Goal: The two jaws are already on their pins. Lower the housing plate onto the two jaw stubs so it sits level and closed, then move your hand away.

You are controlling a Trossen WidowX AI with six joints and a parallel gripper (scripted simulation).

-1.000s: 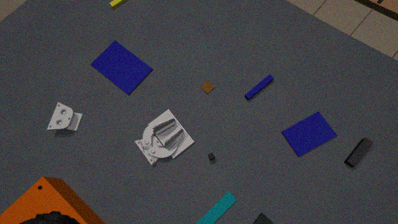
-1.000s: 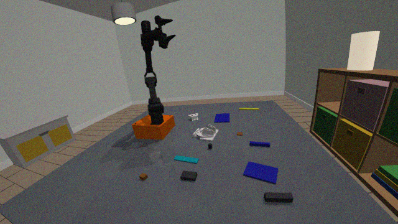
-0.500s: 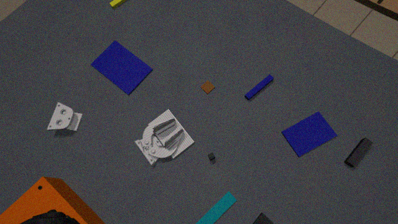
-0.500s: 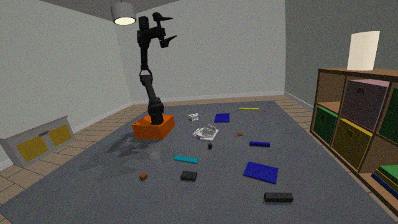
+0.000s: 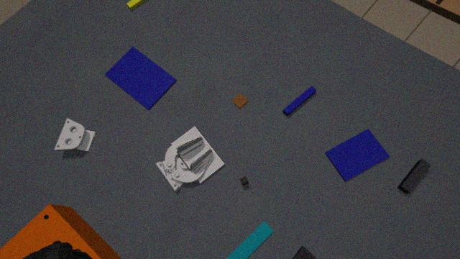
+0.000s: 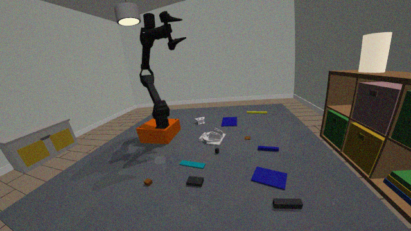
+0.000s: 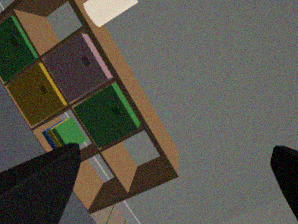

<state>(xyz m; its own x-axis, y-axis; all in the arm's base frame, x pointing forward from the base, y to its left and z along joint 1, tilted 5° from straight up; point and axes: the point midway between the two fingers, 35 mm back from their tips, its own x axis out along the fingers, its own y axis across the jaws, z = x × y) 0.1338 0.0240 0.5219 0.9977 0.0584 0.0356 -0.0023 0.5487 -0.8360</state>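
A white housing plate point(image 5: 72, 134) point(image 6: 200, 120) with two round holes and a bent foot rests on the table, apart from the jaw assembly. The white base point(image 5: 212, 165) point(image 6: 221, 140) bears a rounded body with two ribbed grey jaws: one jaw point(image 5: 192, 144) and the other jaw point(image 5: 203, 162) lie side by side. A small flat plate point(image 5: 169, 176) with holes sticks out at the body's lower left in the top view. The jaw stubs and pins are too small to tell apart. My gripper point(image 6: 183, 29) point(image 7: 177, 155) is open and empty, raised high above the table, far from both white pieces.
The orange arm base point(image 5: 29, 230) point(image 6: 154, 135) stands near the housing plate. Around lie two blue plates point(image 5: 141, 78) point(image 5: 357, 155), a blue bar point(image 5: 300, 101), a teal bar point(image 5: 251, 241) point(image 6: 192, 164), a small dark block point(image 5: 244, 181) and an orange tile point(image 5: 240, 101). A shelf point(image 6: 340, 75) point(image 7: 145, 95) stands beyond the table.
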